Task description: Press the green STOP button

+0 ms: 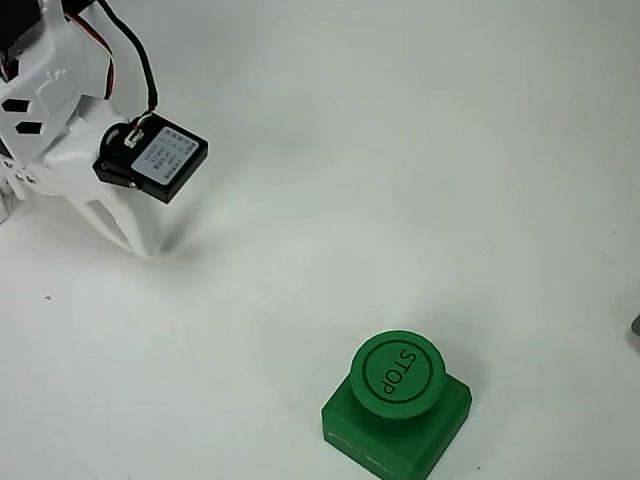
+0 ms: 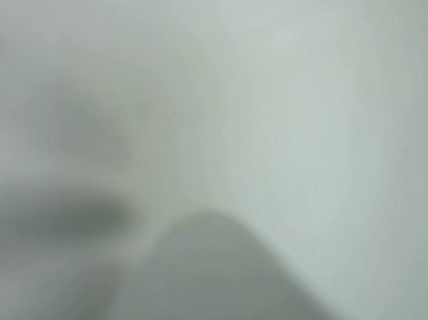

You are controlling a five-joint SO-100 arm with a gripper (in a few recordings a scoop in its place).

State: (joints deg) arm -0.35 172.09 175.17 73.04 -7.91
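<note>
The green STOP button (image 1: 398, 374) sits on its square green base (image 1: 440, 425) near the bottom of the fixed view, right of centre, with nothing touching it. My white gripper (image 1: 143, 243) is far off at the upper left. It points down at the table, its fingers drawn together into one tapered tip, and holds nothing. A black servo block with a label (image 1: 155, 158) rides on its side. The wrist view is badly blurred: one pale fingertip (image 2: 208, 279) rises from the bottom edge against the white table.
The white table (image 1: 400, 150) stretches bare between the gripper and the button. A small dark thing (image 1: 636, 326) pokes in at the right edge. The arm's white body (image 1: 40, 90) fills the top left corner.
</note>
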